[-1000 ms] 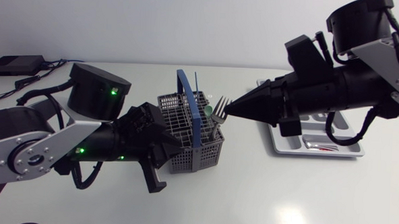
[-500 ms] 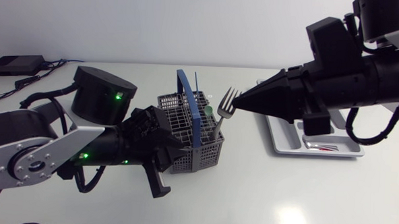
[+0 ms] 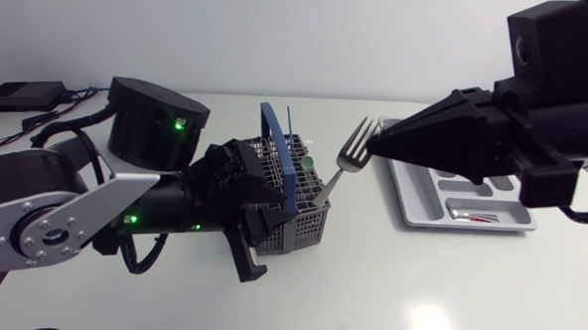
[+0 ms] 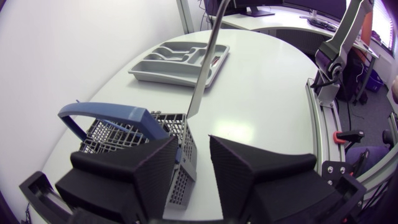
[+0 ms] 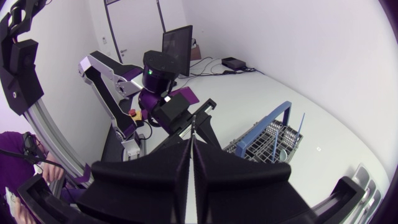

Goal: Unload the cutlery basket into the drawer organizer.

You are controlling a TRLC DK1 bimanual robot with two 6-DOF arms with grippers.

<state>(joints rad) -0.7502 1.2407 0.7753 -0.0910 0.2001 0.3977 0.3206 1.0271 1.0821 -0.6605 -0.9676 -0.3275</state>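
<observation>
The grey wire cutlery basket with a blue handle stands mid-table. My right gripper is shut on the head of a silver fork. The fork hangs tilted, its handle end at the basket's right rim. In the left wrist view the fork's handle rises past the basket. My left gripper is open astride the basket's near corner, also seen as the left gripper. The grey drawer organizer lies at the right. In the right wrist view the fingers press together, with the basket beyond.
A thin blue stick and a pale green piece stand in the basket. A red-handled item lies in the organizer's near compartment. A black box with cables sits at the far left back.
My right gripper has drawn back to the right and upward, pulling the fork up, its handle end still at the basket's rim. My left gripper's fingers have spread a little at the basket.
</observation>
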